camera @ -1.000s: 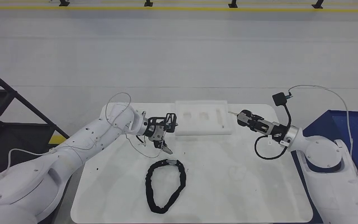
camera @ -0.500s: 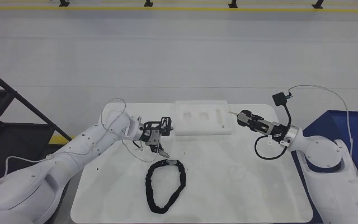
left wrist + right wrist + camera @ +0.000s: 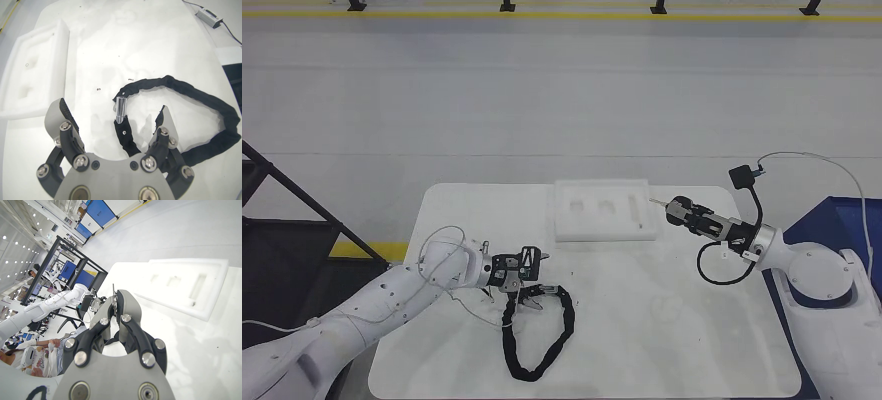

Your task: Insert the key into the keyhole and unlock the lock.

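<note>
Chrome lock cylinder point(image 3: 121, 110) lies left-to-right at centre-left of the table point(image 3: 692, 330), left gripper point(image 3: 113, 106) gaping wide right at it. Right gripper point(image 3: 672, 208), far right, pinches the key point(image 3: 113, 291), blade pointing left toward the foam tray point(image 3: 602, 232).

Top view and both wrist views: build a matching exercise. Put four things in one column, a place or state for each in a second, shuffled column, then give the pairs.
Column one
1. left gripper
2. right gripper
3. chain lock
4. foam tray

Column two
A. lies in a loop on the table, near side
B. fingers open, by the chrome cylinder
C. shut on the key
D. at the table's far edge

Pairs: 1-B, 2-C, 3-A, 4-D
</note>
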